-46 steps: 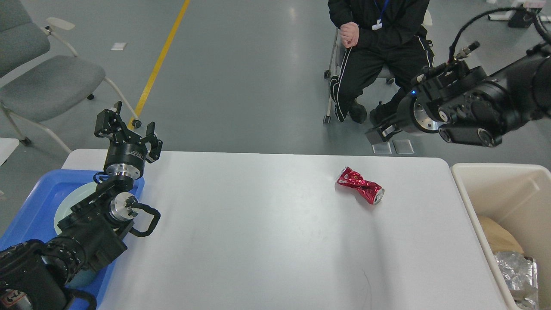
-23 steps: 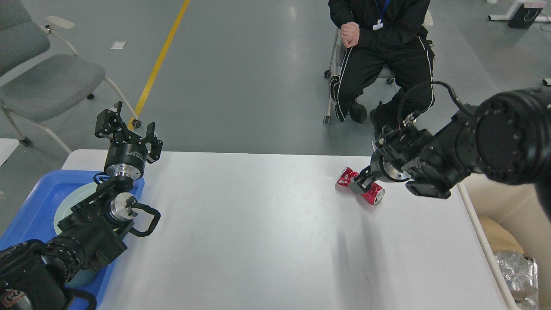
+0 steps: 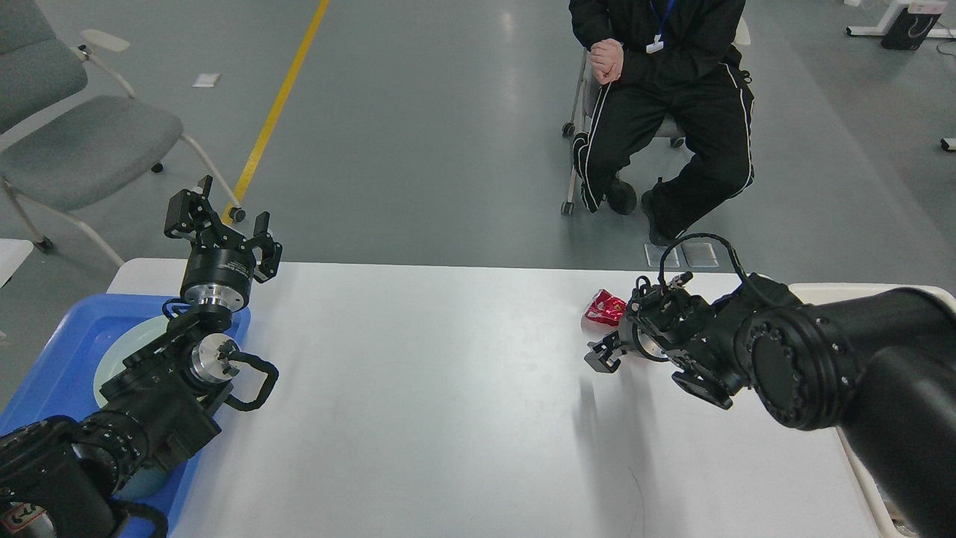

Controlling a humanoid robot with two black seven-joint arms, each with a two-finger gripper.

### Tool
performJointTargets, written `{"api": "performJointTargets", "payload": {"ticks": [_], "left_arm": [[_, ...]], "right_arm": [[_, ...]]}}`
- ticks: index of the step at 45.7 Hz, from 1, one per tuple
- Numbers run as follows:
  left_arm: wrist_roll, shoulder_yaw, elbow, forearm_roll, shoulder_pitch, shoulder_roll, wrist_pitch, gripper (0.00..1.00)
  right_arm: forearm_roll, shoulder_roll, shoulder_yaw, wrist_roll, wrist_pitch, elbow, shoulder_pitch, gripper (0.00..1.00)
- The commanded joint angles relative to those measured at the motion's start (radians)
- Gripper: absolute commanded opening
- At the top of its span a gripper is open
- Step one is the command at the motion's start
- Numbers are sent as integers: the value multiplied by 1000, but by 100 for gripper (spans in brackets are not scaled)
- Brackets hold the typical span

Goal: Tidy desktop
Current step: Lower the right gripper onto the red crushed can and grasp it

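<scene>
Our right claw [image 3: 609, 351], state unclear, covers the crushed red can [image 3: 603, 307] near the bench's [image 3: 448, 388] far-right edge; light, dented, grip its waist.

The right arm [image 3: 821, 359] has swung down from high above the far right corner of the desktop [image 3: 448, 403] to lie low over its right side. Its gripper [image 3: 606, 355] has dropped to the crushed red can [image 3: 603, 307] near the far edge and now covers most of it, leaving only the can's left end showing. The arm also hides most of the beige bin [image 3: 844, 288] beyond the right edge.
</scene>
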Motion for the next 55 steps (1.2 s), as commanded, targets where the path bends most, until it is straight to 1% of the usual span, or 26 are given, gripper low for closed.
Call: {"api": "performJointTargets", "payload": {"ticks": [1, 6, 19, 26, 32, 39, 44, 47, 55], "left_arm": [[0, 0, 1, 0, 0, 0, 1, 96], [0, 0, 1, 0, 0, 0, -1, 96], [0, 0, -1, 0, 0, 0, -1, 96], [0, 0, 1, 0, 0, 0, -1, 96], [0, 0, -1, 0, 0, 0, 0, 96], [0, 0, 1, 0, 0, 0, 1, 96], [0, 0, 1, 0, 0, 0, 1, 96], [0, 0, -1, 0, 0, 0, -1, 96], [0, 0, -1, 0, 0, 0, 1, 96]], "right_arm": [[18, -1, -4, -1, 4, -124, -88, 100], [35, -2, -4, -1, 4, -198, -141, 100], [35, -8, -9, -1, 12, -330, -231, 100], [33, -39, -15, -7, 18, -410, -296, 100], [33, -51, -56, -7, 18, -419, -309, 100], [35, -80, -56, -7, 18, -419, -309, 99], [35, -80, -55, -7, 18, -419, -311, 96], [35, -80, -56, -7, 16, -419, -312, 91], [35, -79, -59, -5, 15, -419, -314, 89]]}}
